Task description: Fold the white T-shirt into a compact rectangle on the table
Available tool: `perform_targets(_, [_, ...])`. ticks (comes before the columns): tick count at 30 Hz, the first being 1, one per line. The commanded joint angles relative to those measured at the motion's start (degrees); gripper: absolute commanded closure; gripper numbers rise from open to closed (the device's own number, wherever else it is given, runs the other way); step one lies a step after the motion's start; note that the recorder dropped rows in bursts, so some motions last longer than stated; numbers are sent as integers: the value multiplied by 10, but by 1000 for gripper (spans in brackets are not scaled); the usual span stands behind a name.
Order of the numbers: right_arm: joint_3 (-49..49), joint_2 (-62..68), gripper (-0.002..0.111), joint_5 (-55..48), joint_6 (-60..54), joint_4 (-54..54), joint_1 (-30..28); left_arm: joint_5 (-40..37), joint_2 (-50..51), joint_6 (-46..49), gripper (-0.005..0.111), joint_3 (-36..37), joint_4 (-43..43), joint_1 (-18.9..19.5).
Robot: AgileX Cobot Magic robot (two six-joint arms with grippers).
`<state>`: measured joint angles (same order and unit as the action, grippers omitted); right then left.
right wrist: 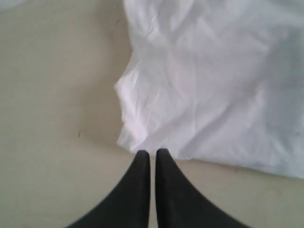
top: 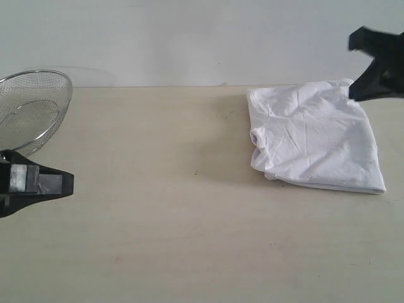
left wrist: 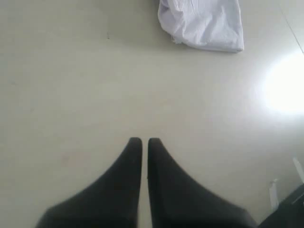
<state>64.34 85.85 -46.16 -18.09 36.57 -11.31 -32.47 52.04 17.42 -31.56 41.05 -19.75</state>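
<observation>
The shirt [top: 315, 136] lies on the right half of the table [top: 158, 221], towards its far edge, folded into a rumpled, roughly rectangular bundle with its plain white side up and a small bunched fold on its left edge. The right gripper [top: 351, 93] hangs at the shirt's far right corner. In the right wrist view its two black fingers are pressed together with only a thin slit between them, and their tips [right wrist: 153, 153] are high above the table and only line up with the shirt's [right wrist: 204, 80] creased edge, where cloth meets bare table. No cloth shows between the fingers, and they do not nip the hem. The left gripper [top: 71, 183] is at the near left of the table, well apart from the shirt and just in front of a wire basket [top: 31, 107] that stands at the far left. In the left wrist view its fingers [left wrist: 135, 156] are likewise closed and empty, over bare table, with the shirt [left wrist: 204, 23] lying far beyond their tips.
</observation>
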Motion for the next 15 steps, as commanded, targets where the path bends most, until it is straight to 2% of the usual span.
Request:
perform_targets(1, [-93, -44, 108, 56, -48, 6, 67, 13, -3, 6, 102, 2, 20, -1])
perform_targets(9, [-239, -106, 108, 148, -73, 11, 203, -12, -3, 6, 102, 2, 20, -1])
perform_targets(15, [-271, -110, 108, 159, -80, 19, 268, -5, -3, 6, 102, 2, 20, -1])
